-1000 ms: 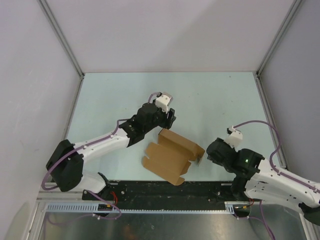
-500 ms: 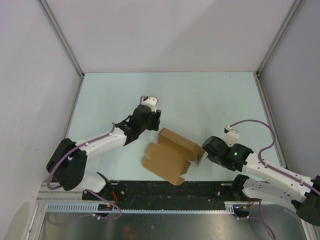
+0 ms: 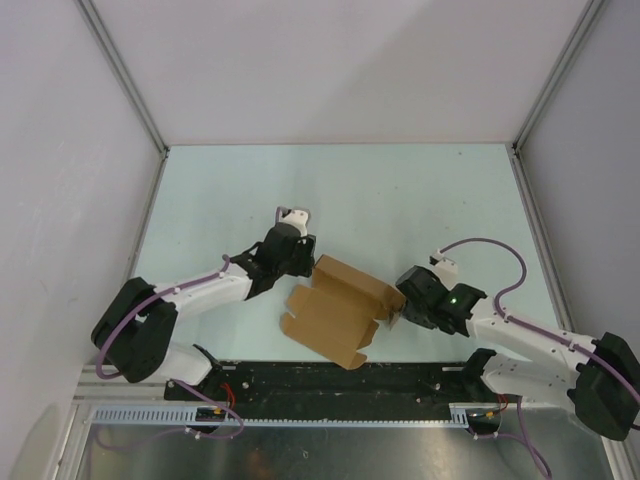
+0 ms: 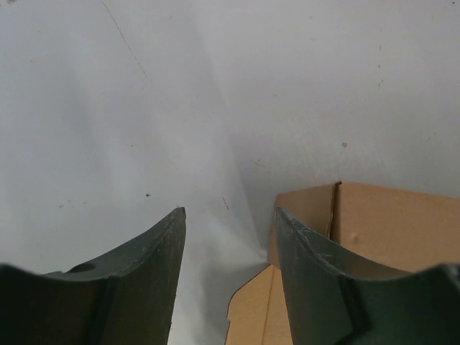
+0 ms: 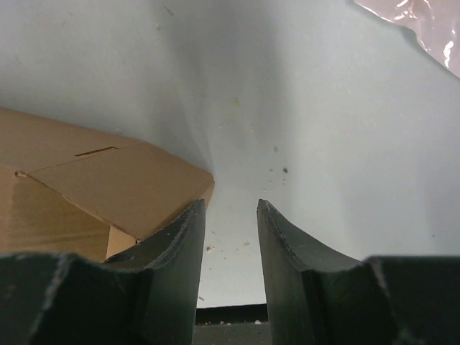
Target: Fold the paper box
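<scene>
Our left end effector (image 4: 228,215) and right end effector (image 5: 230,205) stand spread, empty, flanking the paper box (image 3: 345,305); we should center a flap before closing.

No lettering, labels or numbers could be read.
The paper box (image 3: 345,308) was plain brown card: its panel just right of the left jaws and its flap just left of the right jaws carried no print, and the pale table (image 3: 400,190) ahead of both pairs of jaws bore only specks and fine scratches.
</scene>
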Controlling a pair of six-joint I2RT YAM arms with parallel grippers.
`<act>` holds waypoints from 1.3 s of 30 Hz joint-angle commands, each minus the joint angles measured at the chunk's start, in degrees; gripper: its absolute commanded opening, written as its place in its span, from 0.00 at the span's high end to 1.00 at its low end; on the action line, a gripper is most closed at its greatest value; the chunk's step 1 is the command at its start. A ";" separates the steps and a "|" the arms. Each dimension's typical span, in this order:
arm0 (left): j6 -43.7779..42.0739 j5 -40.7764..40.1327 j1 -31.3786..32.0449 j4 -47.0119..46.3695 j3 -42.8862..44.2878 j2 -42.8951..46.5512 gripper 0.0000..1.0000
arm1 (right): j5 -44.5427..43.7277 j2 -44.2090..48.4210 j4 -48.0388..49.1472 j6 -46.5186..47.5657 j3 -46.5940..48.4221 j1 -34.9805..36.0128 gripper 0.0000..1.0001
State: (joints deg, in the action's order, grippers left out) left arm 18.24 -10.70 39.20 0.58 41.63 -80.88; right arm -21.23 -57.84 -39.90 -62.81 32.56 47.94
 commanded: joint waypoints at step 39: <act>4.17 4.99 0.17 -5.15 -11.57 10.92 0.44 | 10.51 -11.06 31.55 28.79 -0.30 -8.66 0.59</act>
State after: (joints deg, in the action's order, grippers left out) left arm 21.04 -7.01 39.13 -2.48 30.74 -71.72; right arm -11.20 -69.43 -10.72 -35.33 32.10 38.96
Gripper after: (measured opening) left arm 0.559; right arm 0.411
